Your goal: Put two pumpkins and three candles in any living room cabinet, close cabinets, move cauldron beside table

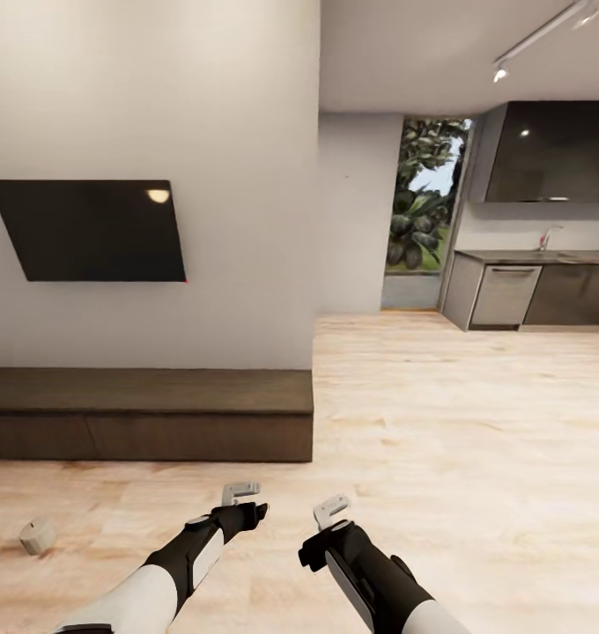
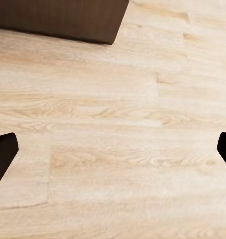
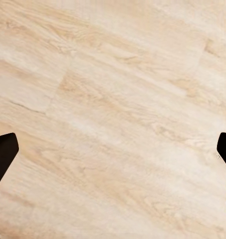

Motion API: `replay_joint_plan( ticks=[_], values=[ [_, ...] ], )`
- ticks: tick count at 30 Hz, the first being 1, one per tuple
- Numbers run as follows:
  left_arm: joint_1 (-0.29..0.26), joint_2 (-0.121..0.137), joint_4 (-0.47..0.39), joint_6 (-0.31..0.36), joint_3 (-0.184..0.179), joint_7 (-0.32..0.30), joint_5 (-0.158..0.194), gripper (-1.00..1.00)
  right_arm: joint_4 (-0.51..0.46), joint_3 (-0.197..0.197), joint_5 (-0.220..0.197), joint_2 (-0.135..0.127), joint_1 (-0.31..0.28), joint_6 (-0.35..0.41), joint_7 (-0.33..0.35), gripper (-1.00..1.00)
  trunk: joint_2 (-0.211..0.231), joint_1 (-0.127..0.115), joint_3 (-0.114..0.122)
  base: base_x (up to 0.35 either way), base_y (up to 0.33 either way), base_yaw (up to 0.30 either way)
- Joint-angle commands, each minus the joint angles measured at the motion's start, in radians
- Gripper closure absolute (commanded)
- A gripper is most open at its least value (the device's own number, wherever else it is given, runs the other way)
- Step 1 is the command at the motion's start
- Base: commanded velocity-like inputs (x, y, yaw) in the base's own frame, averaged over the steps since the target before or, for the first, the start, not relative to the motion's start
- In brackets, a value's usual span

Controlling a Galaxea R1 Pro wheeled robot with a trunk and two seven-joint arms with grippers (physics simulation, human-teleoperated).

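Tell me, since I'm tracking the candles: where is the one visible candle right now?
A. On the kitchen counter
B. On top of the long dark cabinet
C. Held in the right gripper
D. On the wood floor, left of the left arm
D: the candle lies on the plank floor in front of the cabinet, left of the left gripper.

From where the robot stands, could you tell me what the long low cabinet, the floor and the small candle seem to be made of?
The cabinet looks like dark brown wood, matte, with faint grain on its top. The floor looks like pale wood planks with visible grain and seams, slightly satin. The candle is a stubby beige cylinder, probably wax, though it is too small to be sure.
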Motion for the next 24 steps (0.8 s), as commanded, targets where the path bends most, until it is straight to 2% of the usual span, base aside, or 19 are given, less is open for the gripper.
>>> replay_joint_plan(
  ticks=[1, 5, 10, 18, 24],
  values=[
    [0.0, -0.001, -0.002, 0.008, 0.007, -0.005, 0.006, -1.0, -0.001, 0.003, -0.011, 0.0, -0.001, 0.004, -0.009, -1.0, -0.001, 0.001, -0.001, 0.312, -0.039, 0.29],
    [0.0, -0.001, -0.002, 0.008, 0.007, -0.005, 0.006, -1.0, -0.001, 0.003, -0.011, 0.0, -0.001, 0.004, -0.009, -1.0, -0.001, 0.001, -0.001, 0.315, -0.02, 0.282],
    [0.0, -0.001, -0.002, 0.008, 0.007, -0.005, 0.006, -1.0, -0.001, 0.003, -0.011, 0.0, -0.001, 0.004, -0.009, -1.0, -0.001, 0.001, -0.001, 0.317, -0.059, 0.105],
    [0.0, -0.001, -0.002, 0.008, 0.007, -0.005, 0.006, -1.0, -0.001, 0.003, -0.011, 0.0, -0.001, 0.004, -0.009, -1.0, -0.001, 0.001, -0.001, 0.318, -0.065, 0.011],
    [0.0, -0.001, -0.002, 0.008, 0.007, -0.006, 0.006, -1.0, -0.001, 0.003, -0.011, 0.0, -0.001, 0.004, -0.009, -1.0, -0.001, 0.001, 0.003, 0.322, -0.01, -0.145]
  ],
)
